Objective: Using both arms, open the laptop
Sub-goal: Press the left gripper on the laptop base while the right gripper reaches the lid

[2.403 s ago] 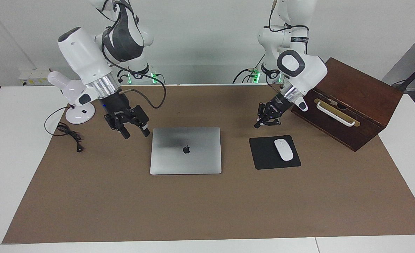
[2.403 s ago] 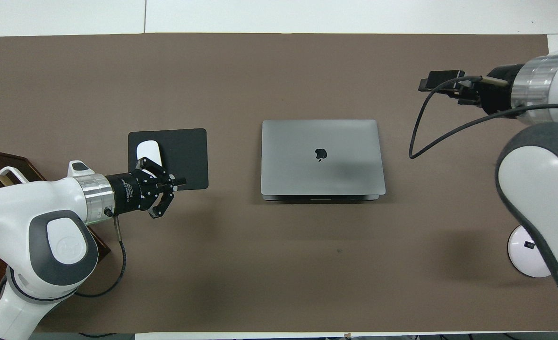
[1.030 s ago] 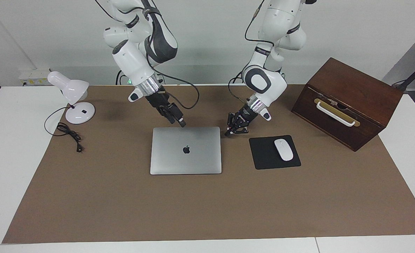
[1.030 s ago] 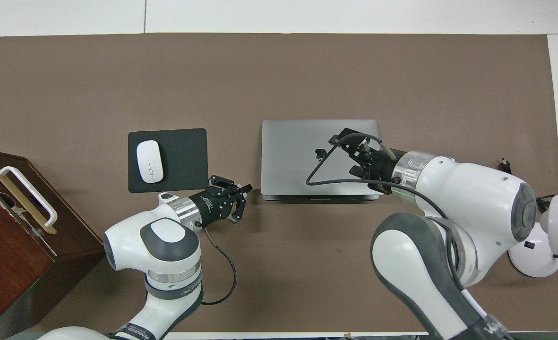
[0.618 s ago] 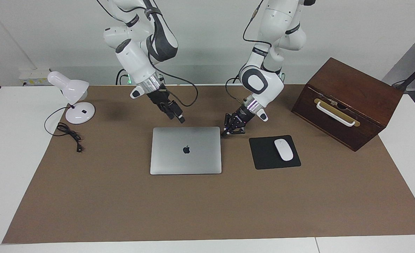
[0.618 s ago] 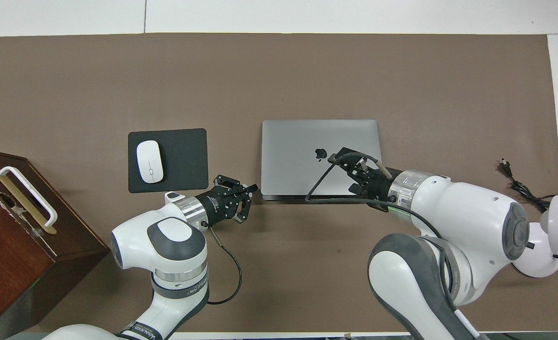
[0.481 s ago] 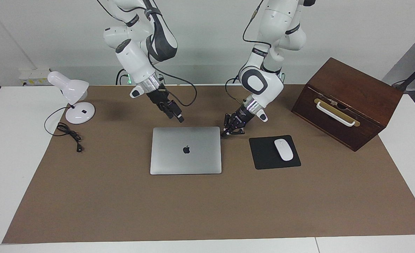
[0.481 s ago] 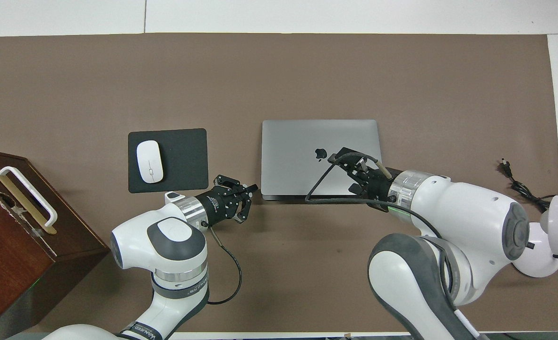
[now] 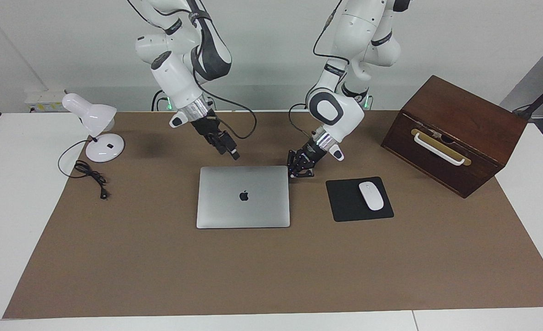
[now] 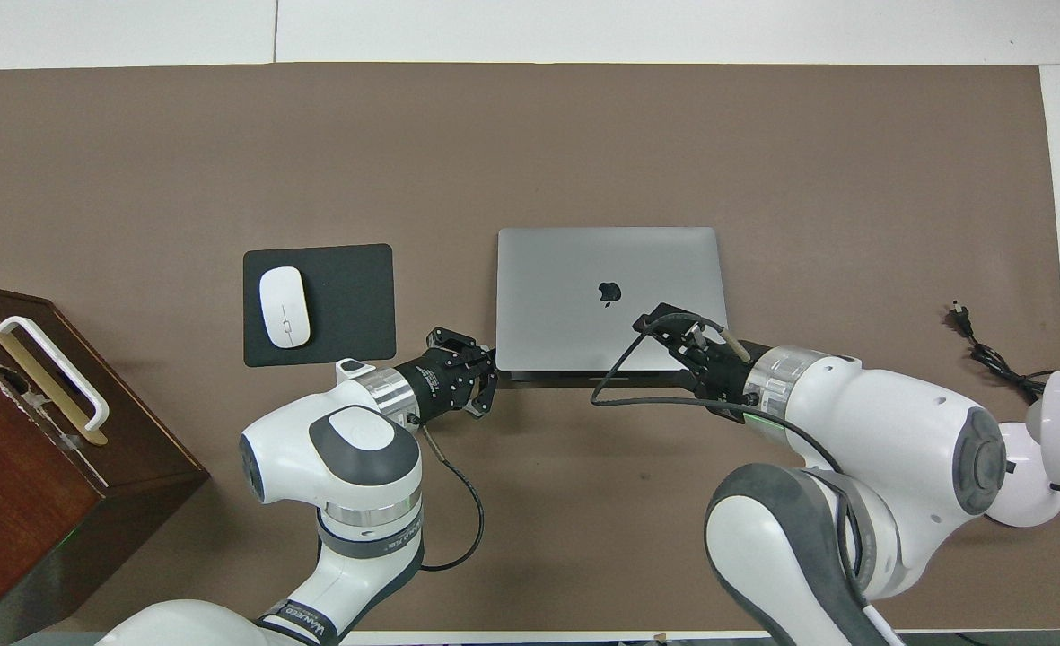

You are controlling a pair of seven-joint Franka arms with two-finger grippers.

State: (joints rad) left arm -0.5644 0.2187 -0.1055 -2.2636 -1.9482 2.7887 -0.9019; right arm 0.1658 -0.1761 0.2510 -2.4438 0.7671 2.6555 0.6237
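The laptop (image 9: 243, 196) lies closed and flat on the brown mat, apple logo up; it also shows in the overhead view (image 10: 608, 301). My left gripper (image 9: 300, 170) is low at the laptop's corner nearest the robots, toward the left arm's end, with its fingers open; I cannot tell whether it touches. It also shows in the overhead view (image 10: 486, 375). My right gripper (image 9: 233, 155) hangs tilted a little above the laptop's edge nearest the robots, toward the right arm's end, apart from the lid. It also shows in the overhead view (image 10: 669, 330).
A black mouse pad (image 9: 345, 202) with a white mouse (image 9: 371, 195) lies beside the laptop toward the left arm's end. A brown wooden box (image 9: 455, 133) stands at that end. A white desk lamp (image 9: 99, 133) and its cable (image 9: 89, 177) are at the right arm's end.
Both arms swung in from the table's ends to the laptop's edge nearest the robots. In the last half second the left gripper slid up to the laptop's corner; the right gripper drew back slightly.
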